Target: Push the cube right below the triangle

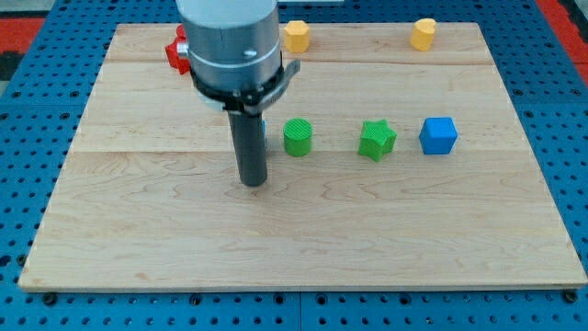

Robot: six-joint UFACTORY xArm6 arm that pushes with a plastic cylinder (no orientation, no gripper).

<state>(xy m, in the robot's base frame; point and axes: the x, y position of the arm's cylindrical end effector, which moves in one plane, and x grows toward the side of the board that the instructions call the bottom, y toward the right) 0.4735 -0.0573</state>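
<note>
A blue cube sits on the wooden board at the view's right. A sliver of another blue block shows behind the rod; its shape is hidden. My tip rests on the board left of centre, just below that hidden blue block and far left of the cube. A green cylinder and a green star lie in a row between my tip and the cube.
A red block is partly hidden behind the arm at the top left. Two yellow blocks sit near the top edge. Blue pegboard surrounds the board.
</note>
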